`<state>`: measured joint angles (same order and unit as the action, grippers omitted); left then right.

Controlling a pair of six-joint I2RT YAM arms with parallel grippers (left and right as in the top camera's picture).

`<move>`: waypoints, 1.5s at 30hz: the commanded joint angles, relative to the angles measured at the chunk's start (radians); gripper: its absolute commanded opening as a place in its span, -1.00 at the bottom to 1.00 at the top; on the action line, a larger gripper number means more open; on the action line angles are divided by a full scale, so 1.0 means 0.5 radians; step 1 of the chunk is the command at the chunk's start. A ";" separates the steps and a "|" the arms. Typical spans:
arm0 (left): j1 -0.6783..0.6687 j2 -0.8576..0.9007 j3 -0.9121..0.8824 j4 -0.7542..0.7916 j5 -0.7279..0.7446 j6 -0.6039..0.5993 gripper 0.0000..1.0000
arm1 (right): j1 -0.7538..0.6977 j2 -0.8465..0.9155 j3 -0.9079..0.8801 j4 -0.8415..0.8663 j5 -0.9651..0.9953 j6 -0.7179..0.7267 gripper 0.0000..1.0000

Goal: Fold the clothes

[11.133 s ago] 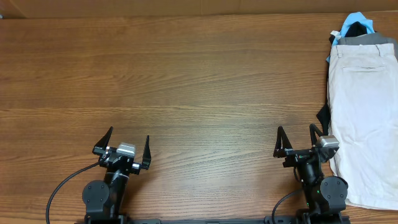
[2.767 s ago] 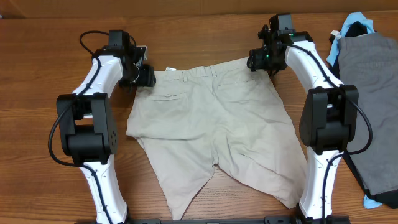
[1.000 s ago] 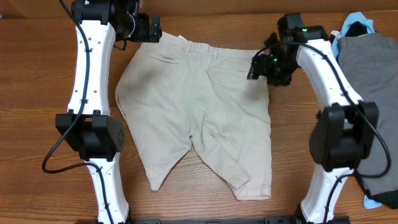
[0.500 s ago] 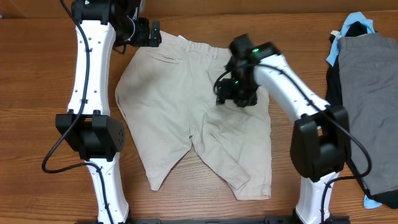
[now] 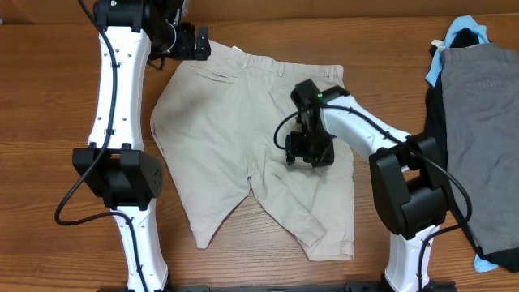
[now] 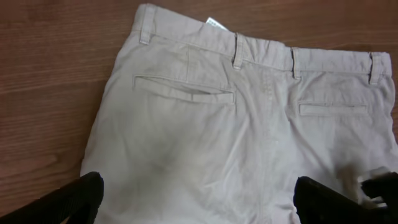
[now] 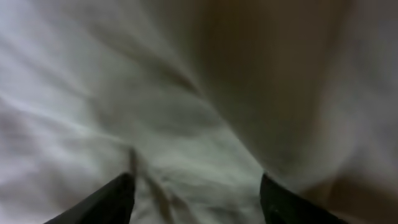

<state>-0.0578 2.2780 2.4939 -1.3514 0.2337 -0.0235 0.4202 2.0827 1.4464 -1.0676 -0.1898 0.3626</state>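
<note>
My left jaws hang wide open over the waistband end of the beige shorts [image 5: 227,138], with wood-grain desk [image 5: 49,122] showing on their outer side. My right jaws stand apart, tips down on rumpled soft cotton at the top of the right leg, cloth on every side. The shorts lie flat, back up, with a welt pocket [image 6: 186,92] ahead of the left jaws. The white label [image 6: 213,23] is too small to read.

A brown wood-grain table [image 5: 49,122] fills the background, evenly lit, its grain running left to right.
</note>
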 commanded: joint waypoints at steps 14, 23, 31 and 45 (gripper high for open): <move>-0.182 -0.012 -0.038 0.294 -0.085 0.169 1.00 | -0.623 -0.009 -0.246 0.473 0.266 -0.114 0.22; -0.229 0.198 -0.038 0.500 -0.143 0.217 1.00 | -1.011 -0.009 -0.244 1.192 -0.014 -0.271 0.18; -0.230 0.478 -0.038 0.677 -0.147 0.288 1.00 | -1.025 -0.027 0.106 0.928 -0.396 -0.446 0.71; -0.223 0.695 -0.038 0.629 -0.275 0.315 0.82 | -0.838 -0.261 0.571 0.169 -0.483 -0.481 0.83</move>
<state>-0.1707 2.5870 2.4729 -1.0222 0.1143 0.1158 -0.0158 1.9926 1.7039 -0.9691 -0.4202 0.1333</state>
